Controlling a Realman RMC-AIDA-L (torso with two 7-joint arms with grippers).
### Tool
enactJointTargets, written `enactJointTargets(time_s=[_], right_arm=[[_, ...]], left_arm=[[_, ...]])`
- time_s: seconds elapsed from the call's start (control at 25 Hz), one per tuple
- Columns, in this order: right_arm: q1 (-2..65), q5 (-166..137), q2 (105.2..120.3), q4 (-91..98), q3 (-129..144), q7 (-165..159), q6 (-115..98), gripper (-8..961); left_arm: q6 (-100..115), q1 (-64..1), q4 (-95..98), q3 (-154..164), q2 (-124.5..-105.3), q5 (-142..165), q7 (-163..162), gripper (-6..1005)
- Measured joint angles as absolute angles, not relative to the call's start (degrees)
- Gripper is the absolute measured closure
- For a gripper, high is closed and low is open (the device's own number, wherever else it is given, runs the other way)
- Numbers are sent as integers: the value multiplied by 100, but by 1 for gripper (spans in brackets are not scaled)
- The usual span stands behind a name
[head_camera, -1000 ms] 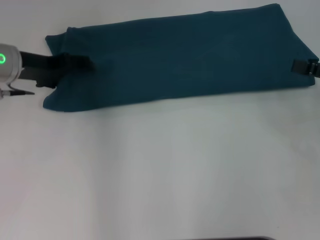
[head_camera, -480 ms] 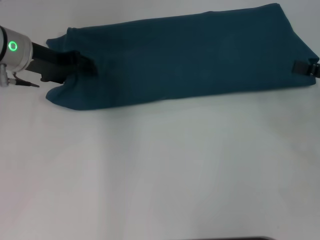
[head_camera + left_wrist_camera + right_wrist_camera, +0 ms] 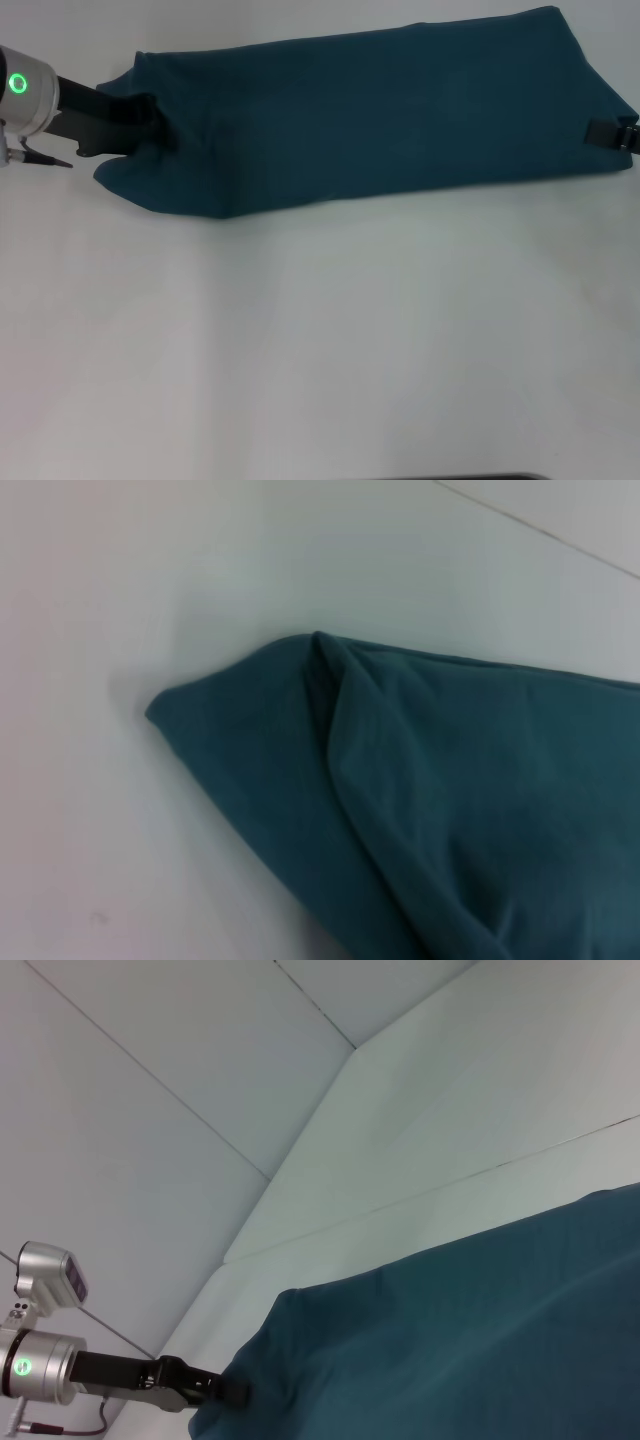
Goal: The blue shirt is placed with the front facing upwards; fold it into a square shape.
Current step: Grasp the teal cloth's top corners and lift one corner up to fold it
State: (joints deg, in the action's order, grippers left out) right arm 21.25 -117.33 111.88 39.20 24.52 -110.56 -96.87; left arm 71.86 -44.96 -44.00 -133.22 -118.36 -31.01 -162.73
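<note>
The left gripper is seen at the left end of the blue shirt, its black fingers closing on the cloth there. In the head view the fabric around it is bunched and slightly raised, with creases running away from the fingers. The same scene is shown from afar in the right wrist view, where the left gripper is meeting the corner of the shirt and the cloth is rising over it in a soft hump. In the left wrist view only the shirt is being shown: a rounded corner with a ridge folded into it, resting against the white table.

The right gripper is found at the opposite, right end of the shirt, at the edge of the head view. Only a small black part of it is visible against the cloth, and whether its fingers are open or closed cannot be told.

The shirt itself is lying as a long, narrow band across the far part of the table, running from left to right with its right end a little farther away. Only plain fabric is showing.
</note>
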Motion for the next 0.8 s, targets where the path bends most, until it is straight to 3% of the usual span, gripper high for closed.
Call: enactJointTargets(time_s=[0.2, 0.4, 0.8], right_arm=[[2127, -11733, 11188, 3919, 2452, -11057, -9686, 46], [2127, -11727, 11188, 3920, 2452, -11066, -9685, 46], [2140, -11727, 11188, 3920, 2438, -11112, -9687, 46]], left_arm=[[7324, -4503, -4403, -13310, -11828, -3118, -16238, 800], [7504, -4443, -4479, -13362, -11799, -3130, -16204, 936], [8015, -4008, -4756, -13493, -11441, -3109, -16250, 936]])
